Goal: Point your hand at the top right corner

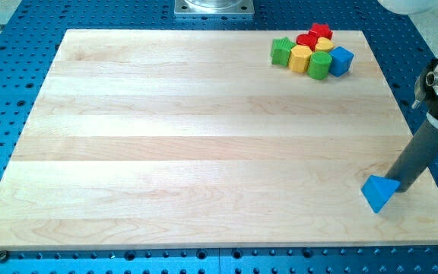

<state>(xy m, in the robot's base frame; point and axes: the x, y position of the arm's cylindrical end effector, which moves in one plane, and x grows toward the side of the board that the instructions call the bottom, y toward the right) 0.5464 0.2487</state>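
**Eight blocks, most bunched far from my tip**

One blue triangular block (pixel 378 192) lies just beside my tip (pixel 401 187), on its view-left side, touching or nearly so; the contact cannot be made out. My tip, the end effector, is a plain rod with nothing to spread or pinch.

Well above it, toward the view's top, seven blocks huddle near the counter (pixel 166 137) top right corner: a green block (pixel 281 51), two red blocks (pixel 321 32) (pixel 306 40), two yellow blocks (pixel 300 58) (pixel 325 46), a green cylinder (pixel 318 65) and a blue cube (pixel 341 60). Their shapes partly hide each other.

Open wood stretches view-left of my tip. The counter's right edge runs close on its view-right; the rod's upper part is cut off by the frame.
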